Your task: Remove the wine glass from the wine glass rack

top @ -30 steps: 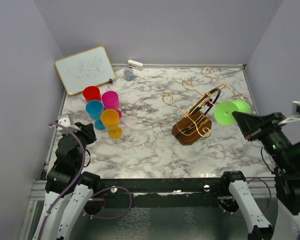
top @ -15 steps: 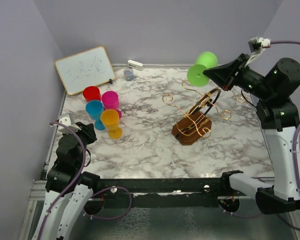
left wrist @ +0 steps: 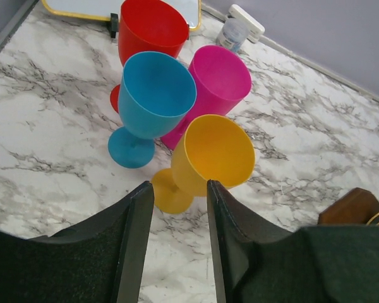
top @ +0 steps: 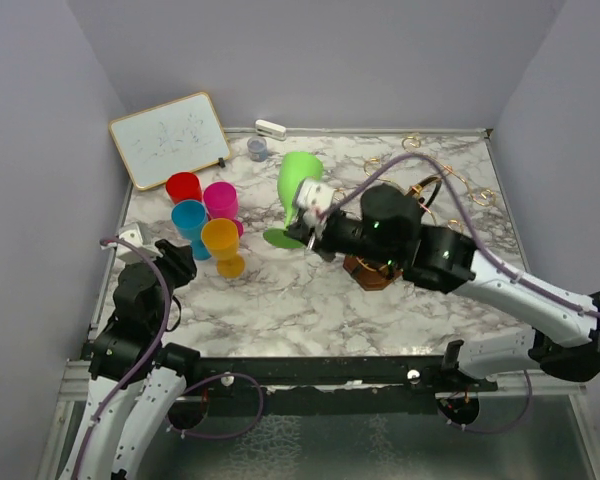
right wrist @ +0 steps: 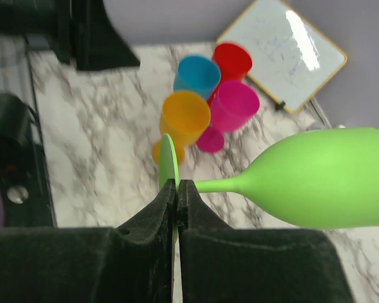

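My right gripper [top: 302, 232] is shut on the round foot of a lime green wine glass [top: 297, 185] and holds it on its side above the middle of the marble table, off the rack. In the right wrist view my gripper [right wrist: 177, 187] pinches the foot, and the glass [right wrist: 316, 179] stretches to the right. The copper wire wine glass rack [top: 427, 188] with its brown base [top: 366, 272] stands behind my right arm, mostly hidden. My left gripper [left wrist: 178, 192] is open and empty, well above the table's left, just short of the orange glass [left wrist: 208, 156].
Red [top: 183, 186], pink [top: 220, 199], blue [top: 189, 220] and orange [top: 223, 243] glasses stand grouped at the left. A whiteboard [top: 169, 137] leans at the back left, with a small grey jar [top: 257, 148] and a white eraser [top: 270, 128] along the back edge.
My right arm swung from the right side up over the rack and down to the table's middle, carrying the green glass, which turned its bowl toward the back. The left arm has not moved.
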Tool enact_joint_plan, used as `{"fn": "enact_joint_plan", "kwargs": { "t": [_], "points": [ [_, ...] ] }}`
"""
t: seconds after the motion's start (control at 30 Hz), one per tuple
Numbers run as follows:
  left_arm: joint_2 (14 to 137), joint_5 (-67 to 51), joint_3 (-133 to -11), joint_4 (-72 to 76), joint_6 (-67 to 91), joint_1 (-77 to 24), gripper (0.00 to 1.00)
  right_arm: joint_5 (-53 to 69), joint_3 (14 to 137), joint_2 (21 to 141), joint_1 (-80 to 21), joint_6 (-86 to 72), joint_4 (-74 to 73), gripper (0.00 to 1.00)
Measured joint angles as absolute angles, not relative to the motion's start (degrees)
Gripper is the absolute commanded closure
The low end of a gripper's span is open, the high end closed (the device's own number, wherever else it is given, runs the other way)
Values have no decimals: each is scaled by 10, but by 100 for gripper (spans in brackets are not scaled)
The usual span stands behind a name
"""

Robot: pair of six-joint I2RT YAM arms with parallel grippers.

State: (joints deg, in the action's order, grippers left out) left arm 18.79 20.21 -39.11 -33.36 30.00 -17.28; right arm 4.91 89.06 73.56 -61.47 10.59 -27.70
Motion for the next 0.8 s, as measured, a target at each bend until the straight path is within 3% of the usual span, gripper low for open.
{"fn": "enact_joint_plan", "kwargs": {
  "t": [0.13, 0.37, 0.63, 0.8],
  "points": [
    [209, 196, -442, -372, 326, -173, 43, -115, 734, 721, -745, 226, -235, 99],
    [277, 129, -599, -425, 342, -173, 41, -319, 505, 704, -929, 432, -108, 99],
    [335, -43, -623, -448, 342, -173, 41, -411, 296, 717, -994, 687, 118, 99],
    [355, -149, -599, -454, 342, -173, 40, -417, 251, 740, -1006, 790, 233, 99]
  ]
}}
